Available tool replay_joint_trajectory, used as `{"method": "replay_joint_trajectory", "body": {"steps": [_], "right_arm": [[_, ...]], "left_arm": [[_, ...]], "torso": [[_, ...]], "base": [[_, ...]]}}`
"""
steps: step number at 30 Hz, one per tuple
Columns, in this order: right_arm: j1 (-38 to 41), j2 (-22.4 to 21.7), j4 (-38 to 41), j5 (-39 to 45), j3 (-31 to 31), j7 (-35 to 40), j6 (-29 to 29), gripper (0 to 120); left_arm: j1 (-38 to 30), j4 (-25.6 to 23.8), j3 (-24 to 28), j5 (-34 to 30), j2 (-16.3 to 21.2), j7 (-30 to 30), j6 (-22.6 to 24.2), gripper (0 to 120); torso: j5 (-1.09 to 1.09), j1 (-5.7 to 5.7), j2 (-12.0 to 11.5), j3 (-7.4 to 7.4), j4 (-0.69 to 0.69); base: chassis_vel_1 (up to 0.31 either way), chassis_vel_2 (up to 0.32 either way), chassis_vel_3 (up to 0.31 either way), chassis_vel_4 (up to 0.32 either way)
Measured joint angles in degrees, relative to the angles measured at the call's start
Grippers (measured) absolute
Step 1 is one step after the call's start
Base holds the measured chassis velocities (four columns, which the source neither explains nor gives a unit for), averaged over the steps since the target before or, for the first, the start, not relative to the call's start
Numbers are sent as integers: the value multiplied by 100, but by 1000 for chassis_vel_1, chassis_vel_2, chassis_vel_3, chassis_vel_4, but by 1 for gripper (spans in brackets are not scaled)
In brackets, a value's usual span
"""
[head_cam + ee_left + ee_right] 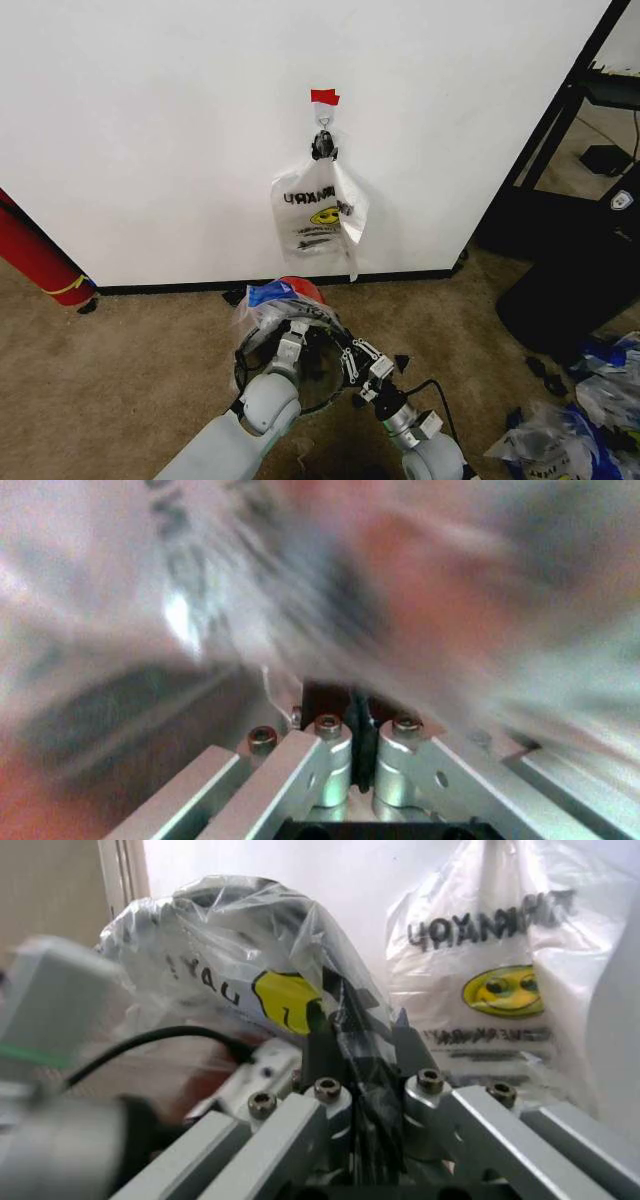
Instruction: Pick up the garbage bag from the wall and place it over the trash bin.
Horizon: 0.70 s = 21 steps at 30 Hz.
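Low in the frame's centre, both the left gripper (296, 328) and right gripper (352, 362) pinch the garbage bag (285, 303) over the trash bin (322, 378); tugging could tear it.

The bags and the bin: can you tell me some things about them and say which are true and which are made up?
1. A bag hangs on the wall under red tape. True.
2. The bin has no bag on it. False: a garbage bag lies over its top.
3. The left gripper is wide open. False: its fingers are together with plastic pressed over their tips.
4. The right gripper pinches plastic. True.
5. The floor is shiny tile. False: it is brown carpet.
6. A red cylinder leans by the wall. True.
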Motion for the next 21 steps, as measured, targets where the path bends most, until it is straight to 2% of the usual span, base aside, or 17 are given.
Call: {"method": "replay_joint_trajectory", "body": {"steps": [3,9,21], "right_arm": [[18,-15,-3,23,20,14,-1,1],[-13,-14,2,19,3,8,-6,1],[-145,-4,91,41,-32,-126,3,1]], "left_arm": [[201,-246,39,35,49,62,1,0],[217,-392,-100,189,2,42,-100,0],[-233,238,-146,119,-227,-58,-128,0]], "torso": [[0,0,0,0,0],[0,0,1,0,0],[0,0,1,0,0]], "base": [[0,0,0,0],[0,0,0,0],[0,0,0,0]]}}
